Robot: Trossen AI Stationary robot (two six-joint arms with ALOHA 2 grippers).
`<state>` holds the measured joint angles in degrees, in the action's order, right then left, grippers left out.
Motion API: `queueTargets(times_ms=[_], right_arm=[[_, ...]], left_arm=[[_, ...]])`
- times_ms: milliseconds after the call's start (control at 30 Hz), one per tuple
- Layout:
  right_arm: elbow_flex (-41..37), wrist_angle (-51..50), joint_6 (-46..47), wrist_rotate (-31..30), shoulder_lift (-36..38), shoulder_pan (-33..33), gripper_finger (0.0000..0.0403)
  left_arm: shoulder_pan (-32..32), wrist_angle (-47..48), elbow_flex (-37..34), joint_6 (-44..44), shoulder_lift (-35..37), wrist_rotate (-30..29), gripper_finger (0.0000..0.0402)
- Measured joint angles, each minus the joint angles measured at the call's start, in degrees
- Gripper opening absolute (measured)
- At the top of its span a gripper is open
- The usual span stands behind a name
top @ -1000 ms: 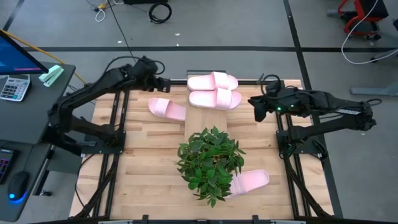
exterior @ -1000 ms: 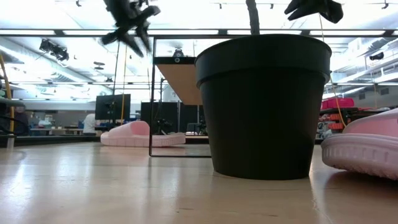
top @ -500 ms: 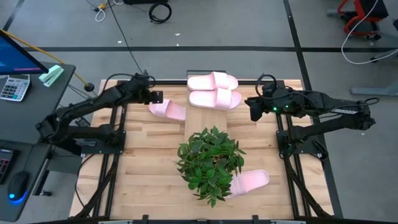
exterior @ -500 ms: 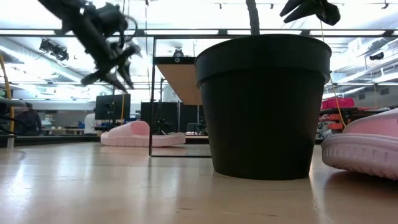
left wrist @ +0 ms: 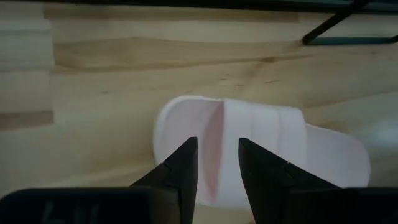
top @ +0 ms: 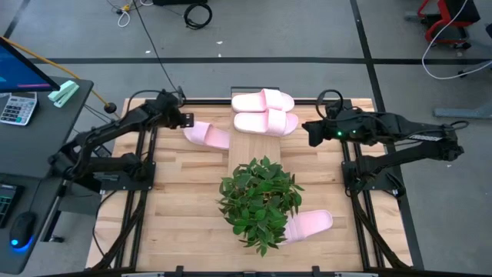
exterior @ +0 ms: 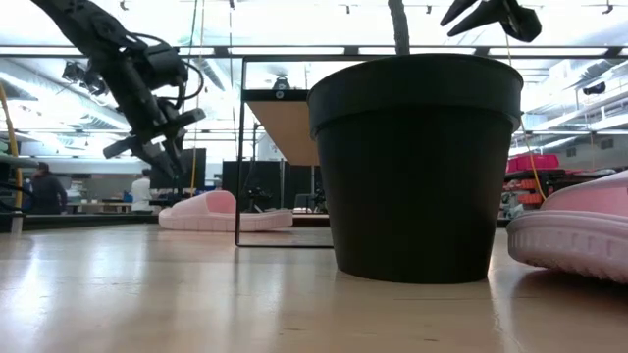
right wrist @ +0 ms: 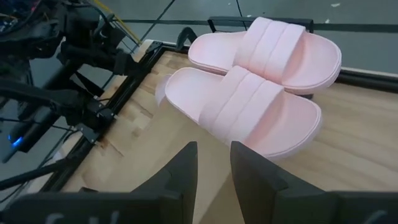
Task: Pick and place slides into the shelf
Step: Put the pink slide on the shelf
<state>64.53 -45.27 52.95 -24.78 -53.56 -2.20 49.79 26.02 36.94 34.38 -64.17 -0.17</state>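
Two pale pink slides [top: 264,101] [top: 265,121] lie side by side, soles down, on the far end of the narrow light-wood shelf [top: 247,148]; the right wrist view shows them as well [right wrist: 273,46] [right wrist: 249,106]. A third slide [top: 206,135] [left wrist: 261,149] lies on the table left of the shelf. My left gripper [top: 188,120] [left wrist: 217,146] [exterior: 147,157] hangs open above one end of it, clear of it. A fourth slide [top: 307,225] [exterior: 579,230] lies near the table's near edge. My right gripper [top: 313,135] [right wrist: 213,149] is open and raised, right of the shelf.
A leafy green plant [top: 260,196] in a black pot [exterior: 417,167] stands mid-table in front of the shelf's near end, between the shelved slides and the fourth slide. Black frame rails [top: 146,154] run along the table's left and right sides. A desk with a keypad [top: 17,108] stands further left.
My left gripper has swung from beside the shelf's far end toward the table's left and come down, and now hangs over the slide left of the shelf. My right gripper has kept nearly still. No slide has moved.
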Motion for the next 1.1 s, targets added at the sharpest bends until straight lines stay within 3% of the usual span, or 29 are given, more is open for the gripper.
queueTargets(times_ms=[367, 800, 1100], right_arm=[[0.0, -0.4, 1.3, -0.4, -1.3, 0.0, 0.0103], [0.0, -0.3, 4.8, -0.5, -1.3, 0.0, 0.0103], [0.0, -1.2, 6.4, 1.7, -1.3, 0.0, 0.0103]], left_arm=[[1.1, -2.5, 0.0, -4.7, -1.3, 2.3, 0.0135], [2.2, -5.7, 0.0, -9.5, -13.1, 3.6, 0.0146], [2.2, -5.8, 0.0, -11.0, -12.9, 3.6, 0.0164]])
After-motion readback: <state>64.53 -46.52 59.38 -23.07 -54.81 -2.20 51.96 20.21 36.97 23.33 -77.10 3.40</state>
